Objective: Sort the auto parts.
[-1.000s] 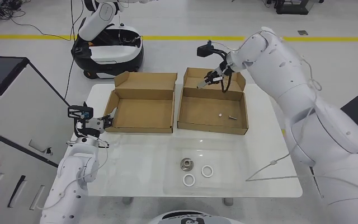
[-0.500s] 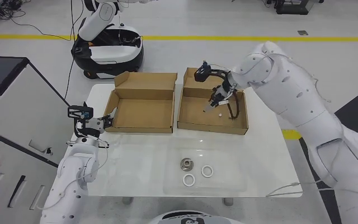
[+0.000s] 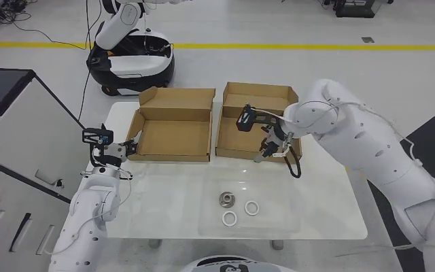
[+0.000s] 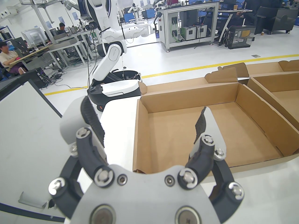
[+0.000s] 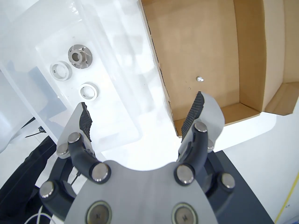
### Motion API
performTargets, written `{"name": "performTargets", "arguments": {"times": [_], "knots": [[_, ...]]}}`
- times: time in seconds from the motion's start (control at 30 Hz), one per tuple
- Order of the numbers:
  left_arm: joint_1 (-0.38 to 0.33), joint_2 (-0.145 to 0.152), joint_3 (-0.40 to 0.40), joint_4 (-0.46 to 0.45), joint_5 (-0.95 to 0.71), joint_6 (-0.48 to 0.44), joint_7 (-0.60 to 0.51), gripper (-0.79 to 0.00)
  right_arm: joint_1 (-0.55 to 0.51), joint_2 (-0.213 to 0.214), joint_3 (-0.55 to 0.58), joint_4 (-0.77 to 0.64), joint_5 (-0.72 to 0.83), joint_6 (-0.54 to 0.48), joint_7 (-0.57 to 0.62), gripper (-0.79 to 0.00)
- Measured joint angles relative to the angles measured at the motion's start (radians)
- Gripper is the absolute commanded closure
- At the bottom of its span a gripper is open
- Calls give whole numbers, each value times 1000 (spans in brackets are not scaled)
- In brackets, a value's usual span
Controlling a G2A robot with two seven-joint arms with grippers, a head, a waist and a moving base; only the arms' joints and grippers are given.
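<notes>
right claw [image 3: 261, 157] – fingers wide apart, nothing between them. you can see it hanging over the near wall of the right-hand box [image 3: 238, 136]. in the right wrist view the claw [image 5: 141, 99] straddles that wall, with one finger [image 5: 198, 108] over the box floor and the other over the clear tray [image 5: 58, 12].

right-hand box [image 5: 198, 36]: open cardboard with its flaps up. one small pale part [image 5: 199, 78] lies on its floor near the end wall, apart from the finger above it. what kind of part it is, you cannot tell.

the clear tray [image 3: 299, 204] sits on the white worktop [image 3: 170, 197], near the front of the right-hand box. three parts lie in it:
- metal flange [image 3: 225, 199] [image 5: 80, 57], flat on its face, bore up.
- white ring [image 3: 230, 219] [image 5: 60, 70], just beside the flange.
- second white ring [image 3: 252, 208] [image 5: 88, 90], near the other two, touching neither.

left claw [image 3: 132, 145] – fingers apart, empty. it hangs at the left edge of the worktop, just beside the outer wall of the left-hand box [image 3: 170, 136]. in the left wrist view the claw [image 4: 144, 104] faces into that box [image 4: 233, 122], whose brown floor shows bare.

the two boxes stand side by side, close together, at the far half of the worktop.
</notes>
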Motion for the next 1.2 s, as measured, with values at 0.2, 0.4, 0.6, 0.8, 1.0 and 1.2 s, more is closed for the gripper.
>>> {"name": "performTargets", "arguments": {"times": [0.2,0.4,0.6,0.8,1.0,1.2], "knots": [[0,0,0,0,0,0,0,-785,1,21,2,-36,26,19,0,-785],[0,0,0,0,0,0,0,-785,12,25,2,-45,40,25,0,-785],[0,0,0,0,0,0,0,-785,12,25,2,-44,40,25,0,-785],[0,0,0,0,0,0,0,-785,9,25,4,-43,40,27,-4,-785],[0,0,0,0,0,0,0,-785,-27,43,65,-19,68,47,-63,-785],[0,0,0,0,0,0,0,-785,-77,69,151,6,150,46,-72,-785]]}}
